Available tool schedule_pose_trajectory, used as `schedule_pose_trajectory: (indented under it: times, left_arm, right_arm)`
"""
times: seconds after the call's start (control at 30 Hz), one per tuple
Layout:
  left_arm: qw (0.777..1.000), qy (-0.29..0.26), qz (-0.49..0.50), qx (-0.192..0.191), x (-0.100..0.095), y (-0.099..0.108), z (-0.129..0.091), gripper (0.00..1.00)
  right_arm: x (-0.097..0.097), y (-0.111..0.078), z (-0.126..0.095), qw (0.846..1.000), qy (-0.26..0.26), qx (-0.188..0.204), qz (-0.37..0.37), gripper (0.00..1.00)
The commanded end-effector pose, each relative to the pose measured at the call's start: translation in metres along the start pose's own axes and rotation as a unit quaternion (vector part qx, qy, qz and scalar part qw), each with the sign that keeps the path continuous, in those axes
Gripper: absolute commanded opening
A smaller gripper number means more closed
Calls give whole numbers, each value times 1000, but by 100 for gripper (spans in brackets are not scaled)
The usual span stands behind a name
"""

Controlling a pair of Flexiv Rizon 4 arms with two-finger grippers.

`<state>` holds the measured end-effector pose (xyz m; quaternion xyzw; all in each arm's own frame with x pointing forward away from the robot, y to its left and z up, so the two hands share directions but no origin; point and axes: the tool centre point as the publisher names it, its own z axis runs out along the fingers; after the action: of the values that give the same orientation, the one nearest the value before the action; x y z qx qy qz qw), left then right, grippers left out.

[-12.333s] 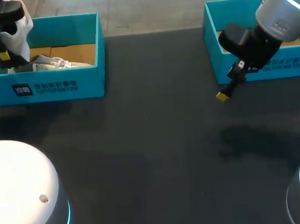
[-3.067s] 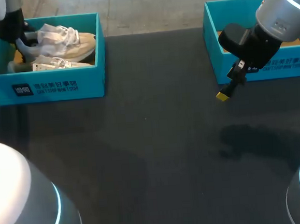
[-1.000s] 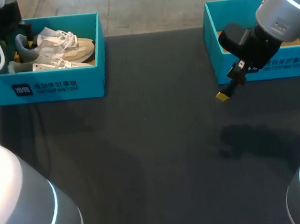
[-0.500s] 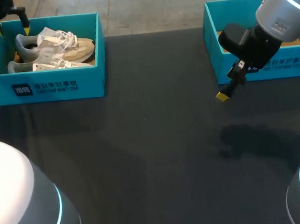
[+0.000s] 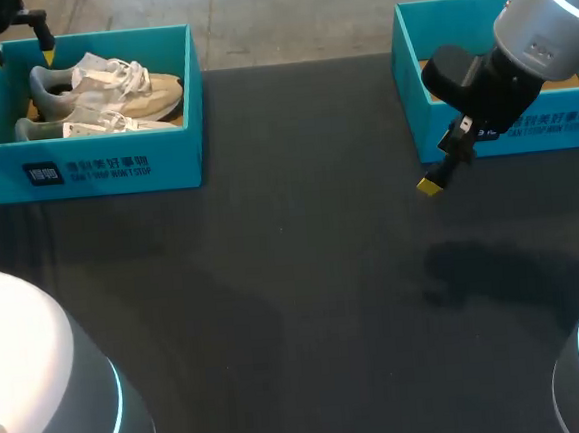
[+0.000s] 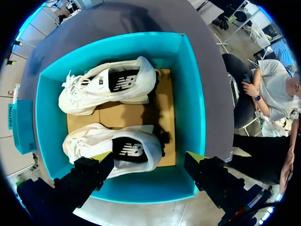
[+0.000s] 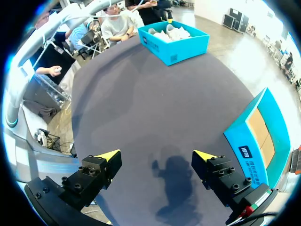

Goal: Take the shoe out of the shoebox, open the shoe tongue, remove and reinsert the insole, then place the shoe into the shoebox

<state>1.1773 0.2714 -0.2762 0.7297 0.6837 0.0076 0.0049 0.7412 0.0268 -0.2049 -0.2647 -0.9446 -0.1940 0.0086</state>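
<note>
Two shoes lie side by side in the shoebox at the table's far left edge, left gripper spread wide above its corner, gripping nothing, right gripper likewise splayed and unladen just off the second box.

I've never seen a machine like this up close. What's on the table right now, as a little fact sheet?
Table: dark, carrying two open teal boxes
Left shoebox: holds both shoes
Shoes: two, pale, lying side by side on the cardboard floor
Right shoebox: only partly in view; cardboard floor shows, no shoe seen
Left claw: open, empty, hovering above the left shoebox
Right claw: open, empty, hovering over bare table in front of the right shoebox
Task stage: shoe put back in the left shoebox
</note>
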Motion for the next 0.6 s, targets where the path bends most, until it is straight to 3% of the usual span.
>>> schedule_pose_trajectory:
  times: [0.03,0.6]
  left_arm:
    - [1000,1,0,-2,0,-2,-1,100]
    - [1000,-10,19,-7,-14,-71,-1,100]
  right_arm:
    - [0,0,1,1000,0,1,0,100]
    - [0,0,1,1000,0,1,0,100]
